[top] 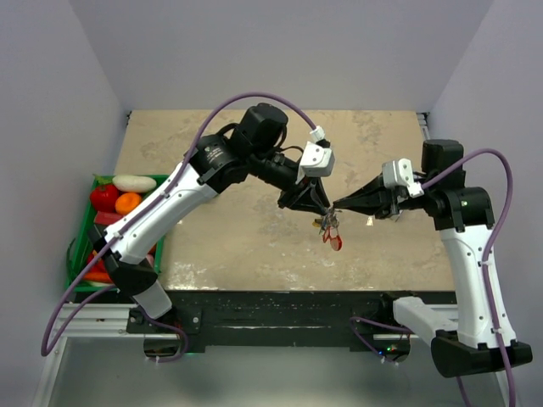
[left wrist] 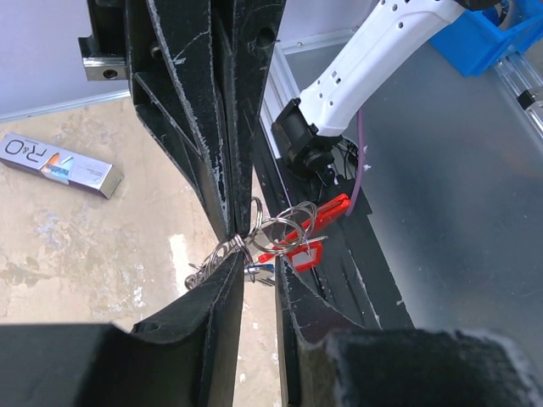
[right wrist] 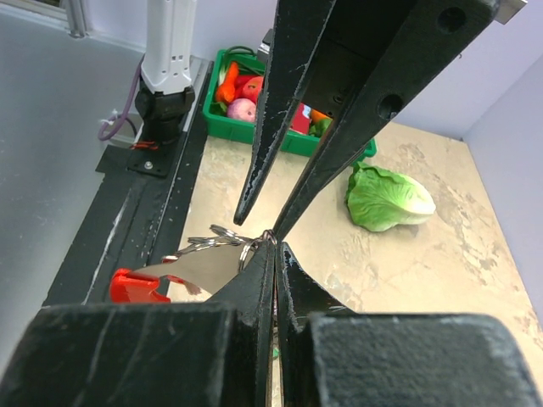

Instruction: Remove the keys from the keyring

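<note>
Where the two arms meet above its middle, the marble-patterned table [top: 254, 254] fills the middle of the top view. The left arm [top: 170, 203] reaches in from 8 o'clock and the right arm [top: 471, 246] from 4 o'clock. A green basket [top: 82, 229] of toy fruit and vegetables sits at the table's 9 o'clock edge. In the right wrist view a lettuce [right wrist: 389, 197] lies on the table at 2 o'clock of the fingertips. In the left wrist view a white-and-blue box [left wrist: 58, 164] lies flat at 10 o'clock.

The right hand [right wrist: 274, 250] is pressed closed, its tips pinching the keyring [left wrist: 288, 227], which hangs in the air above the table centre. The left hand [left wrist: 259, 263] is narrow, its fingertips on either side of the wire loops. Whether they actually grip cannot be told.

The red fob [top: 334, 242] dangles toward 6 o'clock below both hands. The keys [top: 323, 224] are bunched on the ring just above it, none lying on the table.
</note>
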Available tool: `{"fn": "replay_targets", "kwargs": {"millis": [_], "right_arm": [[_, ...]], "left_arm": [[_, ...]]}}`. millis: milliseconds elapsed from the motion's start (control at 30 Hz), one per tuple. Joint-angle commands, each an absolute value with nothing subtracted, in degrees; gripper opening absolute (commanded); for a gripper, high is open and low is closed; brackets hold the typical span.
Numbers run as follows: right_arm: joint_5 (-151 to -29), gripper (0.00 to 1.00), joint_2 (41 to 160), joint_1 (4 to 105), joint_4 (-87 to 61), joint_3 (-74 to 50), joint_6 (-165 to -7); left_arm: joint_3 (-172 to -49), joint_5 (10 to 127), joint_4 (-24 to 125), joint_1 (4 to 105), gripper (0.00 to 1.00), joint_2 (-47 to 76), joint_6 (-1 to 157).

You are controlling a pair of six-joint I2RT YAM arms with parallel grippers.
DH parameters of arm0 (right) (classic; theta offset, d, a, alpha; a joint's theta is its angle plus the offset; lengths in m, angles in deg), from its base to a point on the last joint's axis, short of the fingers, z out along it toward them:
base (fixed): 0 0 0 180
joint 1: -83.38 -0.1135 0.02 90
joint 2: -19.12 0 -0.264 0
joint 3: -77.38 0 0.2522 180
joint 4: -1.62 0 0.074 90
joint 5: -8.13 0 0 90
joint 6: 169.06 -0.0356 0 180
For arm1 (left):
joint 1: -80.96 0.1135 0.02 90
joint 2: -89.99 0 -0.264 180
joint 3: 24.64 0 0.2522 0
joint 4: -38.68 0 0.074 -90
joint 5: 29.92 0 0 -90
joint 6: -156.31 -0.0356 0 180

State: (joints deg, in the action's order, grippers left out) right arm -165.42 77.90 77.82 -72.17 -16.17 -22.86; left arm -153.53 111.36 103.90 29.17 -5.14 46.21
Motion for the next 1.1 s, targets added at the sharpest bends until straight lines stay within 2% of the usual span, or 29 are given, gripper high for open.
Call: {"fn": "replay_targets", "kwargs": {"millis": [0,400,600,767,833,1000,1033,1067], "right_arm": [[-173.37,0.0,78.35,78.1,-72.69,-18.91,-21.23],[-173.37,0.0,77.92,78.1,-74.1,-19.09,-19.91],[-173.28,0.0,77.39,78.1,-73.49,-17.42,-19.65],[-173.28,0.0,77.12,78.1,-73.57,-17.42,-19.56],[-173.37,0.0,77.12,78.02,-73.57,-17.33,-19.12],[-171.53,0.01,77.03,78.1,-73.22,-17.24,-19.29],[-170.57,0.15,77.04,78.1,-73.14,-17.85,-19.64],[-167.86,0.22,77.04,78.19,-73.31,-18.2,-19.82]], "left_arm": [[-153.98,113.25,103.06,28.49,0.25,-4.67,46.79],[-153.36,110.53,101.39,27.26,0.25,-5.46,48.11],[-153.98,110.61,100.34,27.26,0.2,-5.63,49.25],[-153.89,111.05,100.08,27.26,0.1,-6.34,49.69],[-153.8,110.96,100.07,27.17,0.0,-6.69,49.87],[-153.01,107.3,99.11,27.17,0.0,-6.26,51.27],[-152.75,105.36,98.85,27.17,0.0,-5.99,51.62],[-152.49,102.99,98.23,27.17,0.0,-5.55,51.98]]}}
